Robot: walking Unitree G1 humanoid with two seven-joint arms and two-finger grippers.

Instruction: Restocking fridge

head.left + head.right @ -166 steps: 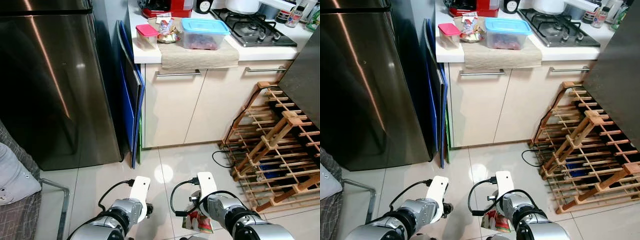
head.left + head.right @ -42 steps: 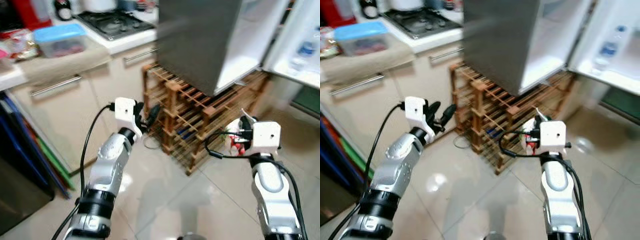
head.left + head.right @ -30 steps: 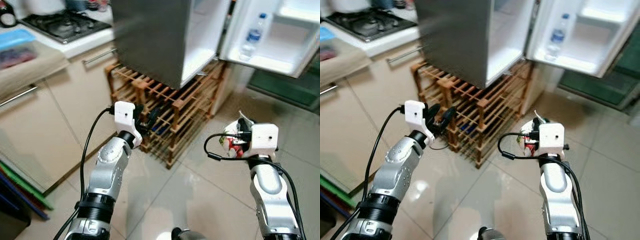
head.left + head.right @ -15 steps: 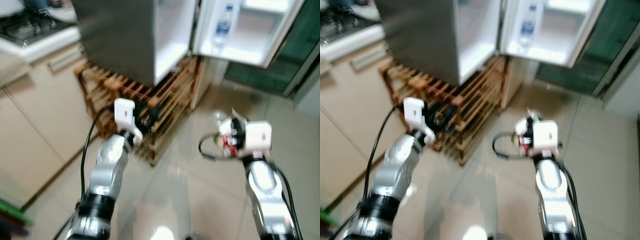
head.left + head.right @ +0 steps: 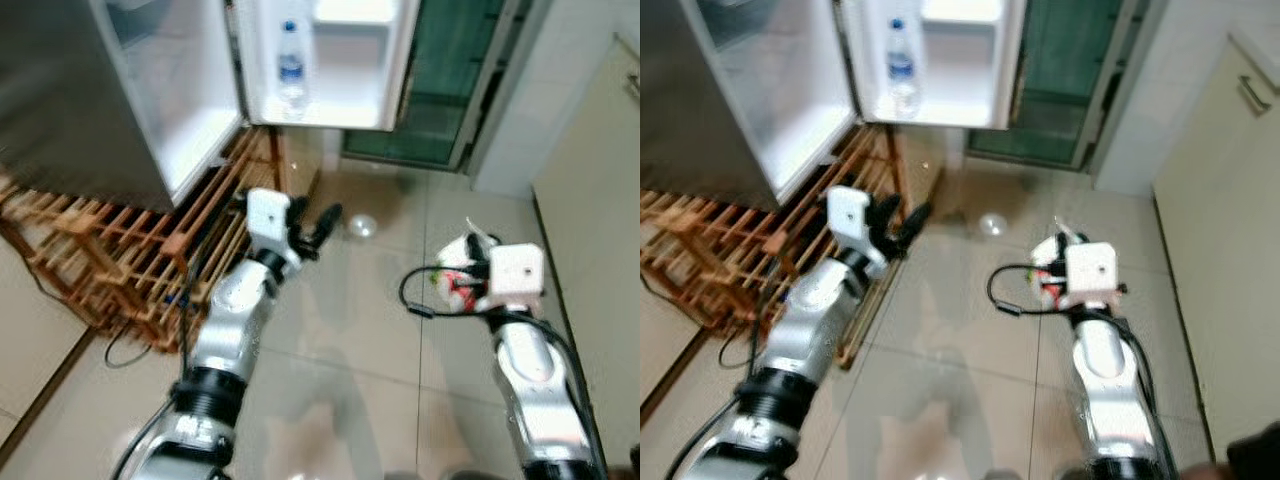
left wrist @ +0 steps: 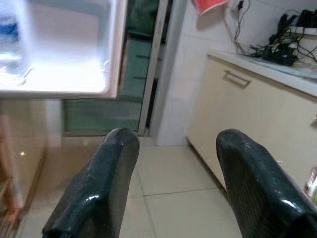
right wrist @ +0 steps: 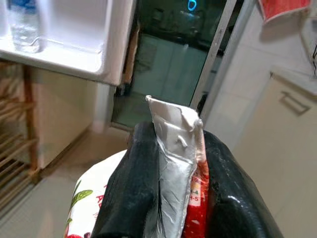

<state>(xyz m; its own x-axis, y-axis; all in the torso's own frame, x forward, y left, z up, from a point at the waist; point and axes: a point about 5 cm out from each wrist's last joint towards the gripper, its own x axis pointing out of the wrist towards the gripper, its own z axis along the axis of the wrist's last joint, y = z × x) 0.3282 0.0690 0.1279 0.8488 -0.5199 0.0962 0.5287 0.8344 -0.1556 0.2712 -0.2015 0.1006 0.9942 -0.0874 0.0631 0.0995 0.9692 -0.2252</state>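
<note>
On our left a wooden rack (image 5: 110,280) stands under the open fridge (image 5: 150,110); its door shelf holds a water bottle (image 5: 291,70). Our left hand (image 5: 315,228) hovers spread beside the rack. Bare tiled floor (image 5: 370,340) lies ahead. Our right hand (image 7: 171,198) pinches a snack packet (image 7: 181,163), cabinets (image 5: 1230,200) beside it.

You had the fridge door (image 5: 330,60) swung open ahead, a water bottle (image 5: 290,70) standing in its door shelf. Your left gripper (image 5: 318,228) was raised out front over the tiled floor (image 5: 350,330), jaws apart, just beside the wooden rack (image 5: 120,270) under the fridge body (image 5: 90,90). Your right gripper (image 5: 462,270) was up too, jaws clamped on a red-and-white pouch (image 5: 458,275). A dark green doorway (image 5: 440,90) sat beyond the fridge door.
</note>
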